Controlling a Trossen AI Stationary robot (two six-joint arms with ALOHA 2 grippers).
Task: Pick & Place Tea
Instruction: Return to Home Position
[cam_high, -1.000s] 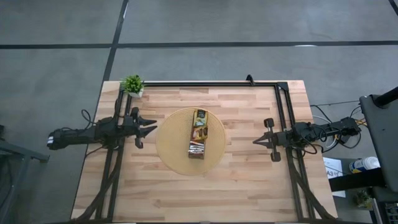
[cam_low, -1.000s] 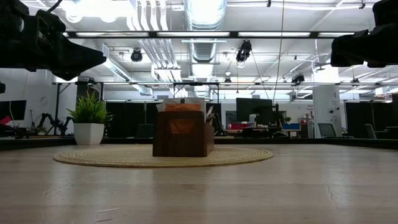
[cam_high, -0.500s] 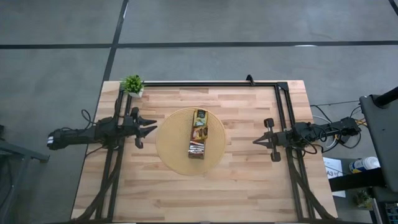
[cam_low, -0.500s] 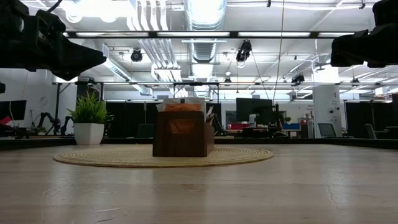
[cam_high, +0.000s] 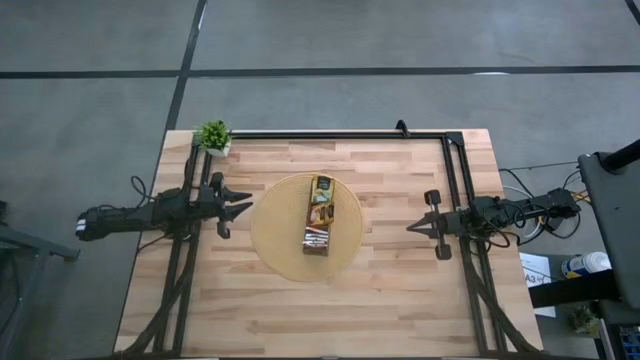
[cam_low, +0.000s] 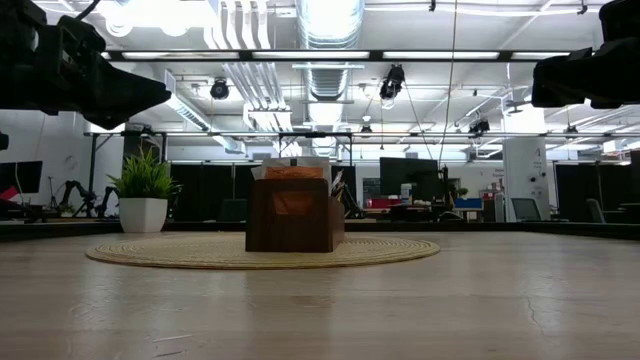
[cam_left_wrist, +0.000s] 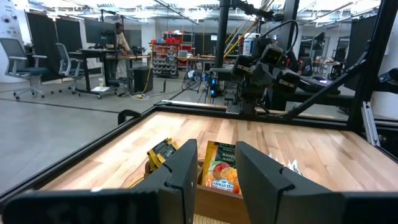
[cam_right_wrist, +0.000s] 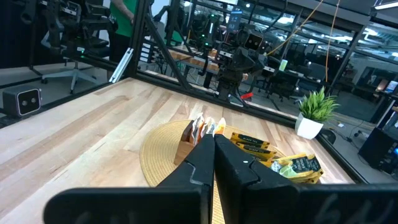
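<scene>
High view: wooden table (cam_high: 400, 300), round woven mat (cam_high: 275, 250) at its middle. Long wooden organizer (cam_high: 320, 240) lying on mat. Left gripper (cam_high: 245, 210) just beside mat's left edge, fingers parted, empty. Right gripper (cam_high: 410, 228) off mat's right edge, fingers pressed together. Tea sachets (cam_high: 321, 205) standing inside organizer on mat.

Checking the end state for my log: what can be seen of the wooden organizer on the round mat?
The wooden organizer is a long, narrow, dark brown open-topped box, upright near the middle of the round woven mat. Tea sachets stand in it, green-and-yellow at one end, orange in the middle, poking above its rim. The left gripper and right gripper hang beside the mat, clear of it.
</scene>
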